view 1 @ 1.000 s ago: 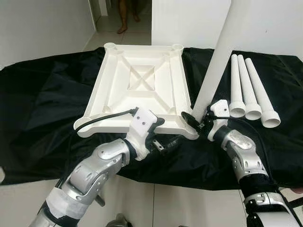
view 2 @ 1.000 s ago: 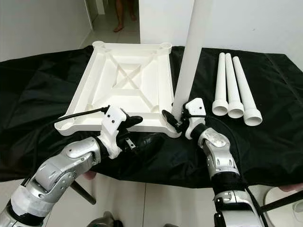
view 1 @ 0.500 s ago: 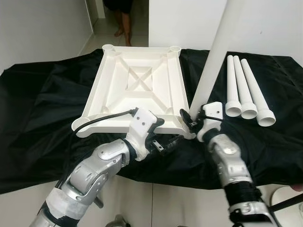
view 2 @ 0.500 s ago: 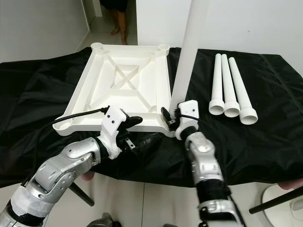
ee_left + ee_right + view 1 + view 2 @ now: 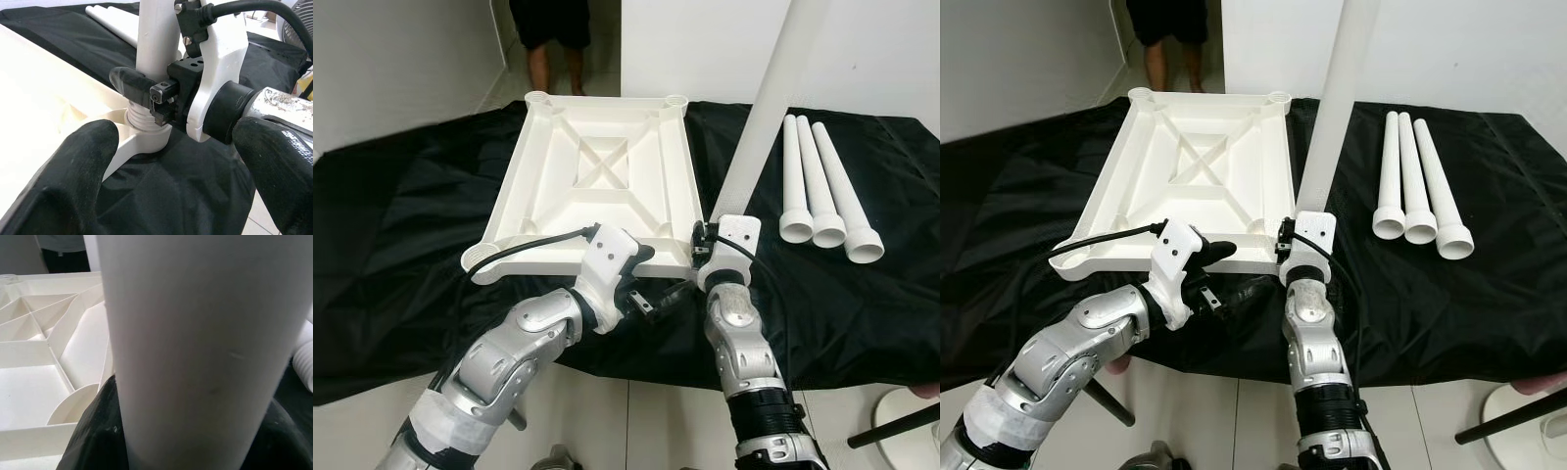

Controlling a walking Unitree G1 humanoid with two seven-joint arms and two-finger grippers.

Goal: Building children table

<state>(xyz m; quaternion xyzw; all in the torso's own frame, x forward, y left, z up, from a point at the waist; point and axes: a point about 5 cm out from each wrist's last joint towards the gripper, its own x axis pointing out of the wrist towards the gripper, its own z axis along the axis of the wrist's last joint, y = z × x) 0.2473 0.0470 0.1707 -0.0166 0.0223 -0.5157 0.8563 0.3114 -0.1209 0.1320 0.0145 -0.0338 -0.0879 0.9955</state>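
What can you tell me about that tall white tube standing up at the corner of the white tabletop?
The table leg is a long, smooth, white plastic-looking tube, standing nearly upright, leaning slightly. Its threaded lower end sits in the near right corner socket of the upside-down tabletop, which lies on a black cloth. The right end effector grips it low down, just above the socket. Its top runs out of the picture.

The right pincer (image 5: 703,245), clamped on the upright table leg (image 5: 754,117), swung its forearm in from the robot's right until it stood almost directly below the leg's socket corner. A person (image 5: 553,24) in the far doorway stepped closer.
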